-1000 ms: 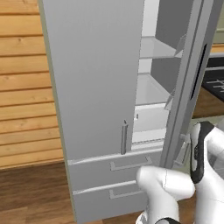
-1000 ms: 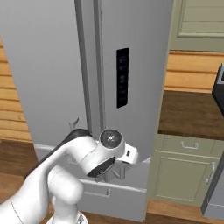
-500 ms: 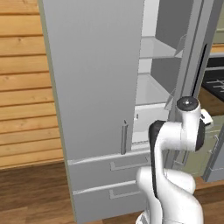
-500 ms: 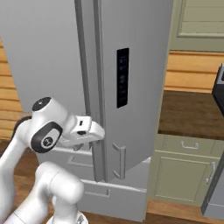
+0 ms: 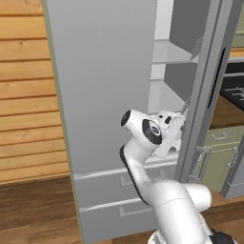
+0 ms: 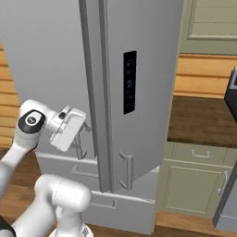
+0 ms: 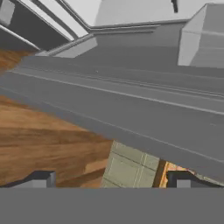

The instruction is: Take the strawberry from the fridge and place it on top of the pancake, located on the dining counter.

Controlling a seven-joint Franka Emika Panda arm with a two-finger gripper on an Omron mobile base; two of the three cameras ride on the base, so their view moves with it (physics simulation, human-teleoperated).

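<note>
The fridge (image 5: 105, 95) is a tall light-grey appliance with two bottom drawers. Its right door (image 5: 206, 86) stands ajar, showing grey inner shelves (image 5: 169, 55). In the right base view that door (image 6: 143, 92) swings out toward the camera. My gripper (image 5: 174, 131) is raised at mid height in front of the gap between the doors, near the slim bar handle (image 6: 78, 143). In the hand view its fingertips (image 7: 40, 178) stand wide apart, and my gripper (image 7: 112, 179) is open with nothing in it. The strawberry is hidden. The pancake and the dining counter are out of view.
Pale olive-green cabinets (image 6: 194, 180) under a dark wooden top stand right of the fridge. A wood-plank wall (image 5: 24, 95) runs along the left, above a wooden floor (image 5: 33, 209). The swung-out door narrows the room on the arm's right.
The arm has risen from low in front of the drawers to mid height. The hand has swung toward the gap between the doors. The jaws have widened a little.
</note>
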